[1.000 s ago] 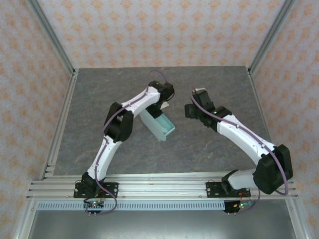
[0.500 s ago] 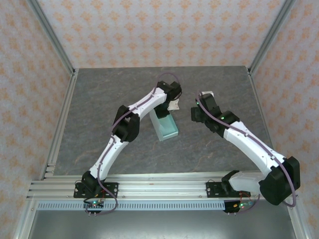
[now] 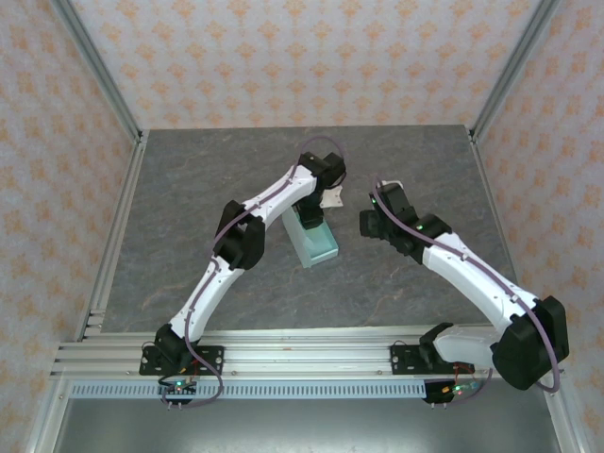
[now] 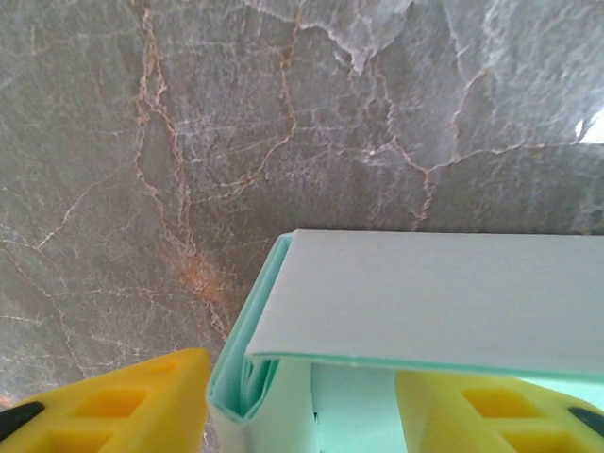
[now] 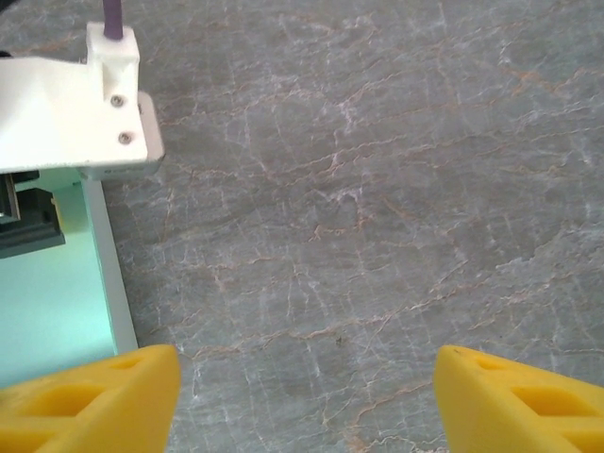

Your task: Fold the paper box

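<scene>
One paper box (image 3: 319, 245) lies near the middle of the desk (image 3: 189, 189) — a shallow mint-blue tray with its walls up and its long side running roughly away from the arm bases. The left end effector (image 3: 313, 217) hangs over the box's far end, pointing down. In the left wrist view its two yellow fingers (image 4: 123, 406) stand spread, one outside the side wall and one on the inner side, with a doubled-over wall (image 4: 425, 302) between them. There is slack on the inner side, so this reads as a loose straddle, not a pinch. Whether the outer finger touches the card I cannot tell, because the frame crops it close. The placing suits pressing a folded-in flap home, since the card stands by itself and the jaws sit where a squeeze would crease it.

The right end effector (image 3: 368, 225) hovers just beside the box on its right, apart from it. Its fingers (image 5: 94, 401) are spread wide over bare desk and hold nothing — likely stationed there to steady the box or tuck the next side.

Count: one box, two arms, two end effectors, two fingers on each.
</scene>
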You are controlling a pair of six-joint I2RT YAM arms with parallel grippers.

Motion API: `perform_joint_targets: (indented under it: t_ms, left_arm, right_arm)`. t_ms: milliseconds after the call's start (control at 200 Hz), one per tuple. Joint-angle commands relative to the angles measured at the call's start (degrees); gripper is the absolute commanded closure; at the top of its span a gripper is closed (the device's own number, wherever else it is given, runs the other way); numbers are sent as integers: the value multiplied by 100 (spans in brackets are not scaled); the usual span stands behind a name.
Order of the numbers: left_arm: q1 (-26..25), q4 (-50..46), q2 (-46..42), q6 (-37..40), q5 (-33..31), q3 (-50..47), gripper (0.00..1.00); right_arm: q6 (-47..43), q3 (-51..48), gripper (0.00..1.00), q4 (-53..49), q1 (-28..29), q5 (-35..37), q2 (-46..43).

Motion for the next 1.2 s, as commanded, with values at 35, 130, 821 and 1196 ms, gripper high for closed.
perform_joint_targets:
  t_ms: [35,130,821,1196]
  left_arm:
    - [-34,108,-703,-55,249,-12,43]
    - [-24,310,-965,-122,459,-27,41]
    - [1868,4369,-5958,-5012,254,-6217,48]
    - [1630,5312,-5314,-5610,1247,-7790,71]
  right_arm:
    - [163,-155,29,109,-20,-179,-54]
    - [234,-292,29,221,-20,-448,-72]
    - [1259,-618,41,2490,137,-3359,2055]
    - [1747,-803,51,3302,472,-3908,2308]
